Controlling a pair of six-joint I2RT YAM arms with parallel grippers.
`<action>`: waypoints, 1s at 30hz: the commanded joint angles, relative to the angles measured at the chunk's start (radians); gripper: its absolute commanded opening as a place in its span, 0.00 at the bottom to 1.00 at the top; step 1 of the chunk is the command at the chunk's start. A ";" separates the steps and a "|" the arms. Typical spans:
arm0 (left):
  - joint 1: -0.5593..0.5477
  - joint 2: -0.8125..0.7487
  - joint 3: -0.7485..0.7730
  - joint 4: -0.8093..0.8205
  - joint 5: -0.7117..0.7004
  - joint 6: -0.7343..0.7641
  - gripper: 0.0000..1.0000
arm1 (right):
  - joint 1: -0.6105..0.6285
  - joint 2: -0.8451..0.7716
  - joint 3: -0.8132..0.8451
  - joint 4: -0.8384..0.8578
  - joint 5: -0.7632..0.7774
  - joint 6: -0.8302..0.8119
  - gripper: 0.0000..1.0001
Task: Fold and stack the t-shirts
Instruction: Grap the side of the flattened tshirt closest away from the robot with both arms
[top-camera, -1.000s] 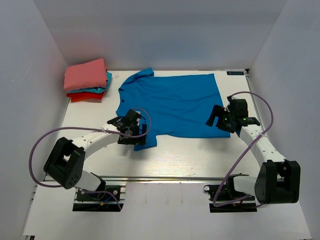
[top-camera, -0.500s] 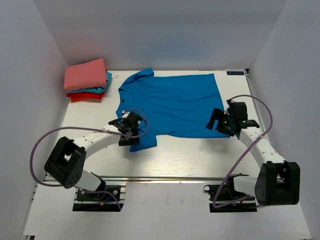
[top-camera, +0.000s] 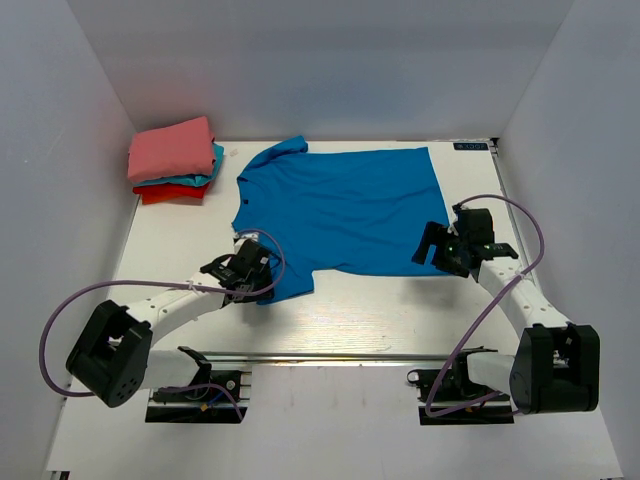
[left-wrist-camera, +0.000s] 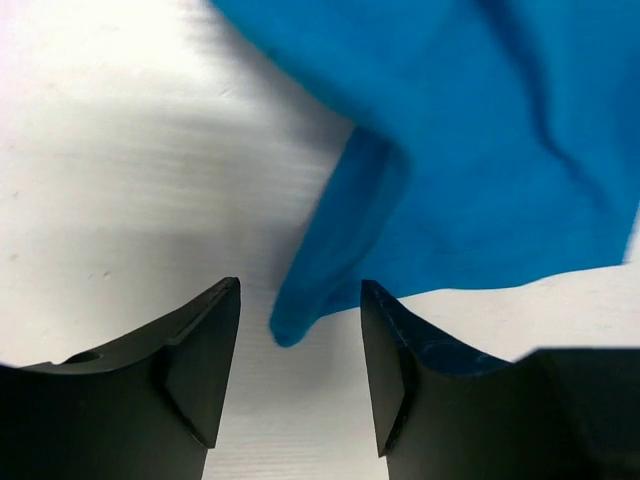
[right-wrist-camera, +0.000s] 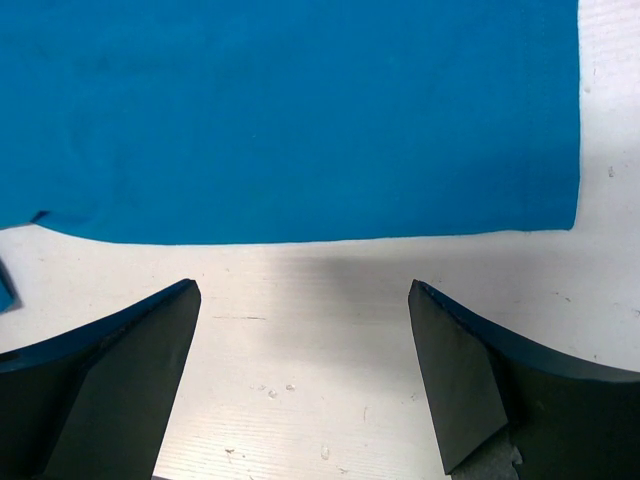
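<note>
At about 10 o'clock on the desk (top-camera: 380, 310) the finished pile sits: the salmon-pink shirt (top-camera: 172, 148) on top, the teal shirt (top-camera: 204, 179) under it and the red shirt (top-camera: 165, 194) at the bottom. That part looks done.

The left end effector (top-camera: 252, 272) is at 7 o'clock of the royal-blue shirt (top-camera: 340, 205). Its jaws are parted and hold nothing, with the tip of the near sleeve (left-wrist-camera: 340, 230) lying between them on the desk. The blue shirt is spread flat mid-desk with no fold made, so folding and stacking it are left.

The right end effector (top-camera: 432, 247), at 4 o'clock of the shirt, is wide apart and empty just short of the hem (right-wrist-camera: 300, 238).

Since a second ago the left arm has pulled back toward 7 o'clock and dropped lower. The right has eased slightly nearer, and the shirt has barely shifted.
</note>
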 joint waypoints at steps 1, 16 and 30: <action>-0.005 -0.026 -0.002 0.097 0.033 0.026 0.62 | -0.004 -0.030 -0.009 0.010 0.001 -0.005 0.90; -0.005 -0.070 -0.065 0.044 0.105 0.012 0.06 | -0.007 -0.061 -0.031 -0.027 0.090 0.049 0.90; -0.005 -0.176 -0.152 0.045 0.237 -0.065 0.00 | -0.018 -0.040 -0.055 -0.029 0.180 0.132 0.90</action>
